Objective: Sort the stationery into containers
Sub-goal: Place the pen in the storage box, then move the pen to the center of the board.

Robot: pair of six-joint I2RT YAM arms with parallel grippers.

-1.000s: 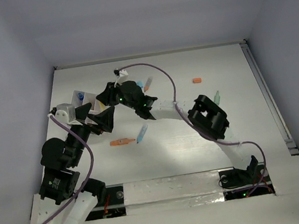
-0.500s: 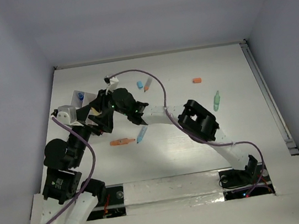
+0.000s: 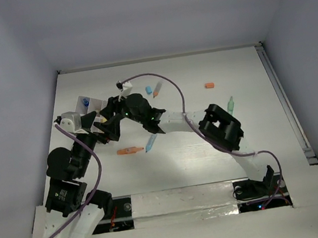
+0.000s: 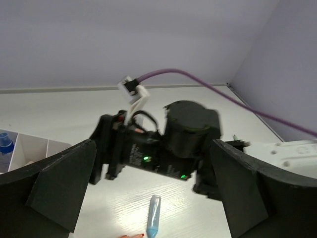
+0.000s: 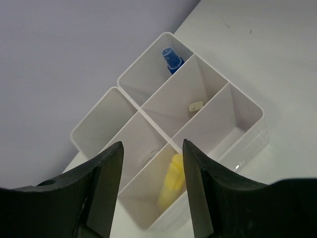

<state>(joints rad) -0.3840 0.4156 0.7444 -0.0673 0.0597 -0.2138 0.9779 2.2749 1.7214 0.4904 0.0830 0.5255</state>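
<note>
The white divided box (image 5: 247,106) stands at the table's far left (image 3: 81,100). My right gripper (image 5: 152,147) hovers open just above it, and a yellow marker (image 5: 171,184) lies loose in the compartment below its jaws. Other compartments hold a blue-capped bottle (image 5: 171,58) and a small eraser (image 5: 196,105). My left gripper (image 4: 153,163) is wide open and empty, beside the box (image 4: 34,148), facing the right arm's wrist. On the table lie an orange pen (image 3: 130,151) and a blue pen (image 3: 151,142), the latter also in the left wrist view (image 4: 153,215).
Farther back lie a blue cap piece (image 3: 149,89) with an orange pen (image 3: 157,91), a small orange piece (image 3: 209,85) and a green marker (image 3: 230,105). The right arm's purple cable (image 3: 166,82) arcs over the table. Walls enclose the table on three sides.
My right arm stayed over the box, and its jaws have opened. The yellow marker now lies in a compartment. The left arm has barely moved.
</note>
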